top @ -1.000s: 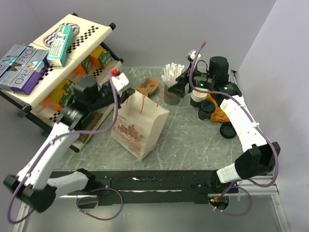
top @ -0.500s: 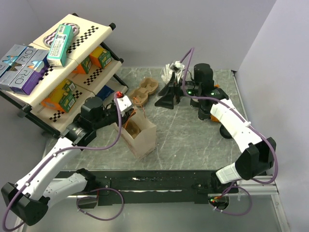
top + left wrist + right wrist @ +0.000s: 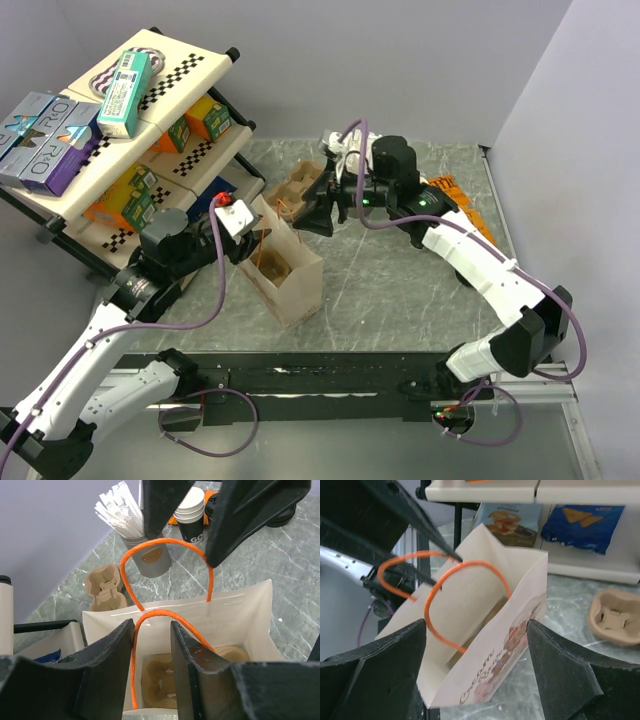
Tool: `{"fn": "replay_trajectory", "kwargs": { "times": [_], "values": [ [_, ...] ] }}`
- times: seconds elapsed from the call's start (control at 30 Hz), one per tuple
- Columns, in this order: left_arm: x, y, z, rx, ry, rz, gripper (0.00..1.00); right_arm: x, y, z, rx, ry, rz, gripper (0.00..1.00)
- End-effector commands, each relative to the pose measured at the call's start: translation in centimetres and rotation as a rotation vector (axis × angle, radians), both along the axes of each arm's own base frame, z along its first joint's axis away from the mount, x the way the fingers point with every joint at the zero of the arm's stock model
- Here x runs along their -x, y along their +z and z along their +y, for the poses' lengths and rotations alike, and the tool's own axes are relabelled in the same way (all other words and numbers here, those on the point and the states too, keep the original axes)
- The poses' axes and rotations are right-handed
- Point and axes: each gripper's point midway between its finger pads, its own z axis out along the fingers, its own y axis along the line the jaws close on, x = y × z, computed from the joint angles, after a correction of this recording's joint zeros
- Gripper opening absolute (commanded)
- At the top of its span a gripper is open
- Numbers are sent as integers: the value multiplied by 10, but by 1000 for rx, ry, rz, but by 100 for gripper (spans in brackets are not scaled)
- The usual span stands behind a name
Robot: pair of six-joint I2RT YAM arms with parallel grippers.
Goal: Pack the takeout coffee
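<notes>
Left of the paper bag, boxes lettered "RO" are seen on the rack; the other labels there cannot be read. The left gripper is held over the bag's mouth with its jaws part open. An orange handle passes between the fingers but is not seen to be clamped.

The bag is stood upright and open. A pulp cup carrier lies on its bottom, and no cup is seen inside. Cursive print on the bag's side is only partly legible and seems to begin "Cream".

The right gripper is poised just beyond the bag, jaws spread wide, with nothing held. Further beyond the bag, to its right, a stack of white cups is seen above a dark cup marked "GO". Just beside it is a dark cup with a black top, mostly hidden, which is judged to be the takeout coffee.

The packing is judged barely begun: the carrier is in, but the coffee has yet to be picked up and lowered into the bag.
</notes>
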Motion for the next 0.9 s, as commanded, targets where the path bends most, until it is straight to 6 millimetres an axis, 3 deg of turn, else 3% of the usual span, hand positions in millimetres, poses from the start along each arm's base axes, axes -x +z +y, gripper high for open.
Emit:
{"fn": "replay_trajectory", "kwargs": {
  "times": [0.0, 0.1, 0.17, 0.2, 0.23, 0.27, 0.37, 0.4, 0.43, 0.63, 0.7, 0.87],
  "values": [
    [-1, 22, 2, 18, 8, -71, 41, -12, 25, 19, -37, -22, -50, 86],
    [-3, 24, 1, 17, 5, -86, 42, -3, 36, 31, -49, 35, -69, 85],
    [-2, 29, 0, 20, -3, -103, 27, 2, 37, 35, -35, 52, -80, 77],
    [-2, 32, 0, 25, -3, -111, 14, 4, 37, 37, -33, 61, -80, 64],
    [-3, 34, 0, 30, 2, -117, 8, 5, 38, 37, -31, 65, -78, 55],
    [-3, 40, 0, 41, 6, -133, 2, 4, 40, 37, -33, 64, -84, 37],
    [-4, 59, 3, 67, 22, -173, 1, 1, 55, 33, -33, 51, -152, 7],
    [-5, 67, 6, 81, 42, -189, 1, -2, 62, 32, -31, 32, -179, 3],
    [-4, 82, 9, 102, 54, -216, 1, -5, 83, 29, -52, 14, -229, 0],
    [0, 148, 21, 186, 101, -349, 1, -17, 155, 13, -113, -78, -431, 0],
    [1, 171, 23, 214, 108, -394, 1, -18, 175, 8, -139, -103, -483, 0],
    [1, 216, 25, 263, 118, -472, 1, -35, 201, 1, -158, -205, -580, 0]
  ]
}}
